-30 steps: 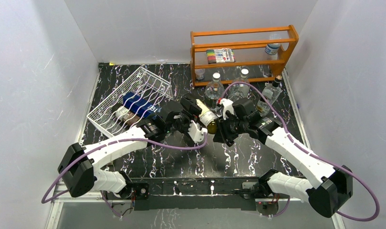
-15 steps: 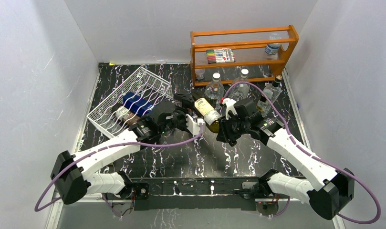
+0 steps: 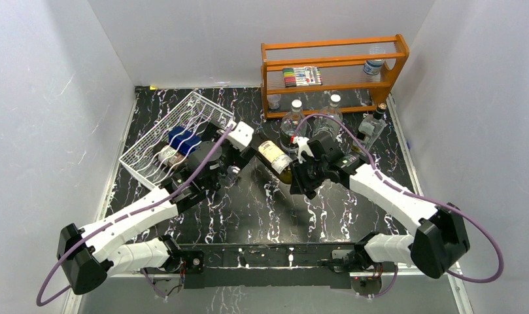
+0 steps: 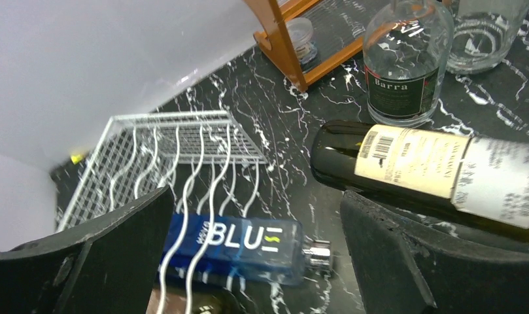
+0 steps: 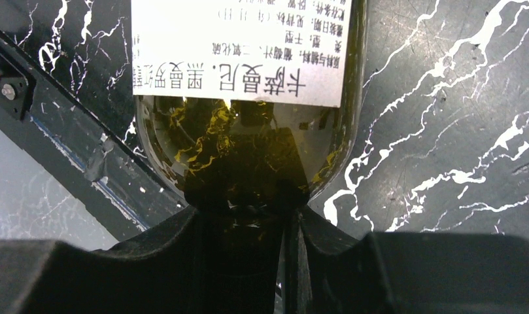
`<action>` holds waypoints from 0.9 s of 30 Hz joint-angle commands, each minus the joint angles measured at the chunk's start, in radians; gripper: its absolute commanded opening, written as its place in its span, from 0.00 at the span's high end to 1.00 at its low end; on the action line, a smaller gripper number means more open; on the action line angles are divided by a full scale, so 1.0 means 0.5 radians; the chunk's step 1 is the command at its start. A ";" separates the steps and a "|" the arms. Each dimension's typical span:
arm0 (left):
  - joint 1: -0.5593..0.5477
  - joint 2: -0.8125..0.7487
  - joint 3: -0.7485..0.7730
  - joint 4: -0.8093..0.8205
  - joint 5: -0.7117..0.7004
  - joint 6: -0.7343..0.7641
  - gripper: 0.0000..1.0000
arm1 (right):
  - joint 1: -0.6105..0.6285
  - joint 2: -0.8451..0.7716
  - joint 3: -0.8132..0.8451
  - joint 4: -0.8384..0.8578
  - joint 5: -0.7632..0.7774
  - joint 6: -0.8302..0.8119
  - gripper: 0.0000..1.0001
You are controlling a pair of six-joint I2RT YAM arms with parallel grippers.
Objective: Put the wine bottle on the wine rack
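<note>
The wine bottle, dark green with a cream label, is tilted with its base toward the rack. My right gripper is shut on its neck, which sits between the fingers in the right wrist view. The bottle also shows at the right of the left wrist view. My left gripper is open and empty, between the bottle's base and the white wire wine rack. In the left wrist view the open gripper faces the rack, where a blue bottle lies.
An orange wooden shelf stands at the back right. Three clear glass bottles stand before it, close behind the right gripper. The rack also holds the blue bottle and a brown one.
My left gripper has drawn away from the wine bottle, up and left toward the rack, and stands open. The right gripper has kept the bottle and shifted it slightly left.
</note>
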 commanded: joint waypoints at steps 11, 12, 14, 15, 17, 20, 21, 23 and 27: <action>-0.003 -0.258 0.303 -0.468 -0.004 -0.897 0.02 | 0.171 0.415 0.347 0.615 -0.028 0.015 1.00; -0.002 -0.260 0.319 -0.490 0.002 -0.911 0.02 | 0.179 0.447 0.381 0.618 -0.034 0.012 1.00; -0.002 -0.267 0.343 -0.527 -0.003 -0.936 0.02 | 0.198 0.506 0.456 0.618 -0.039 0.009 1.00; -0.003 -0.273 0.348 -0.536 -0.006 -0.948 0.02 | 0.208 0.533 0.493 0.622 -0.034 0.005 1.00; -0.001 -0.292 0.343 -0.540 0.002 -0.964 0.02 | 0.217 0.590 0.554 0.624 -0.030 -0.002 1.00; -0.003 -0.299 0.332 -0.551 0.034 -0.967 0.02 | 0.222 0.668 0.614 0.616 -0.018 -0.012 1.00; -0.003 -0.303 0.320 -0.553 0.034 -0.961 0.02 | 0.225 0.687 0.625 0.615 -0.015 -0.016 1.00; -0.002 -0.315 0.284 -0.562 0.017 -0.931 0.02 | 0.225 0.723 0.652 0.603 -0.022 -0.033 1.00; -0.002 -0.330 0.251 -0.539 -0.007 -0.900 0.02 | 0.239 0.808 0.758 0.489 0.014 -0.128 1.00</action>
